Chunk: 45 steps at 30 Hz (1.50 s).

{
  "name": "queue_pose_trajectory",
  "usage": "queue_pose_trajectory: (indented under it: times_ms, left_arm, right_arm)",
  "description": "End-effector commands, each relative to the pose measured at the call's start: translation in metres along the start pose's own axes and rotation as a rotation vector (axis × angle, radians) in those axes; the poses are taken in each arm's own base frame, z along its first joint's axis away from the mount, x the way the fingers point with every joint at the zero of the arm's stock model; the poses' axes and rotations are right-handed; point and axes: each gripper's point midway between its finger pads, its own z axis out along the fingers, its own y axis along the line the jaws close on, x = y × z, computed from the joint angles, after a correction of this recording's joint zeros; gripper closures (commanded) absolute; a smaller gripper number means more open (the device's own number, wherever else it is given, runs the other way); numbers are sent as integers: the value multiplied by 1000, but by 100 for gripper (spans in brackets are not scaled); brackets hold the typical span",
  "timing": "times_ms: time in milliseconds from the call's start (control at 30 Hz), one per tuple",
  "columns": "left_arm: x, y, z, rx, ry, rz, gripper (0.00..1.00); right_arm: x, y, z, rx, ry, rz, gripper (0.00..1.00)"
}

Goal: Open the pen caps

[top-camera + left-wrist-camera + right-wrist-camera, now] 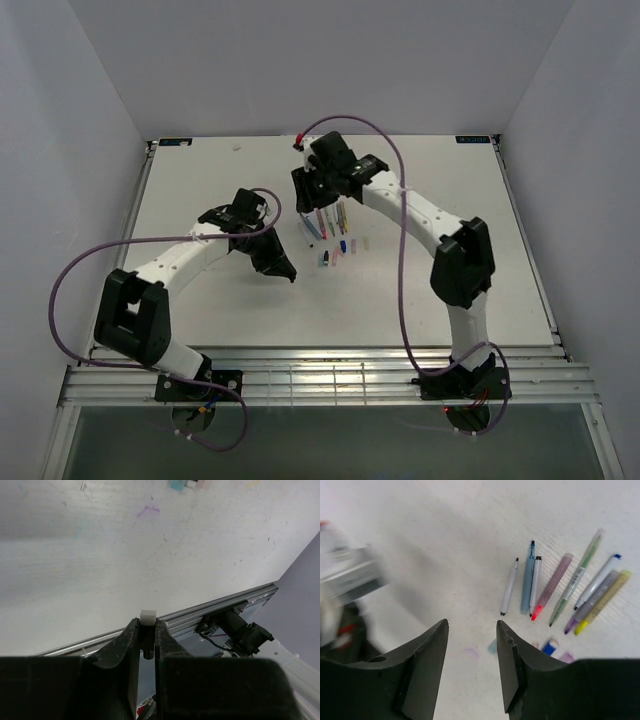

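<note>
- Overhead, the pens (527, 580) lay side by side in a row on the white table (200, 300), towards its middle, their tips bare.
- Just near of that row sat the pen caps (550, 646), loose on the surface: a blue one, with pale teal, pink and purple ones beside it.
- The right gripper (470, 630) hung above the table beside the far end of the row. Its jaws stood well apart, with nothing between them.
- The left gripper (283, 268) was to the left of the caps, apart from them and pointing towards the near edge.
- Its jaws were pressed together around a pale stub (148, 616) that poked out between the tips. I could not tell whether the stub was a cap.
- Faint ink marks showed on the table near the caps.
</note>
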Motion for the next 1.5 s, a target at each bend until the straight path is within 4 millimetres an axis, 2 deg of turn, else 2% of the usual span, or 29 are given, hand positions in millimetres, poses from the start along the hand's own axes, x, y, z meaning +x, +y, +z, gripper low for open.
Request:
queue_pose_trajectory:
  times_ms: [0,67,100,167,200,267,300,333,367,400,433,533,700,967,1067,1133,1333,1467]
  left_arm:
    - [-24,-26,15,15,-50,65,100]
    - [-27,-31,28,-13,-41,76,100]
    - [-32,-32,37,-30,-35,67,100]
    - [-37,-33,48,-60,-40,59,100]
    - [-42,-35,57,-74,-35,59,100]
    - [-48,-36,64,-90,-41,60,100]
    - [-52,-37,71,-98,-40,59,100]
    - [-55,-36,74,-112,-49,63,98]
    - [-58,-36,77,-120,-54,66,97]
    - [-60,-36,80,-127,-56,77,95]
    - [-65,-35,86,-136,-56,85,93]
    - [-72,-29,97,-175,-60,110,90]
    - [-77,-19,111,-225,-47,130,83]
    - [-79,-13,115,-248,-45,137,73]
    - [-79,-13,111,-248,-58,138,68]
    - [-79,-11,106,-259,-77,136,58]
    - [-76,-8,97,-256,-101,138,41]
    - [-73,-21,81,-207,-132,134,33]
  right_arm:
    - [-46,28,-109,-54,-224,-19,50]
    - [-33,23,-129,-47,-222,10,50]
    - [-16,19,-143,-33,-219,19,50]
    - [3,9,-156,-13,-212,52,49]
    - [25,5,-166,-10,-199,73,49]
    - [46,-10,-176,-6,-189,163,49]
    - [53,-6,-194,-44,-215,184,49]
    - [78,-13,-187,-44,-165,225,49]
    - [85,-19,-192,-38,-173,252,48]
    - [90,-16,-203,-46,-197,249,48]
    - [105,-19,-200,-38,-175,258,48]
    - [122,-22,-207,-26,-169,275,48]
    - [135,-20,-214,-38,-161,301,47]
    - [148,-23,-217,-42,-151,336,47]
    - [154,-21,-215,-57,-134,350,47]
    - [156,-20,-214,-63,-132,359,47]
    - [160,-19,-212,-67,-117,387,46]
    - [167,-19,-210,-63,-97,409,45]
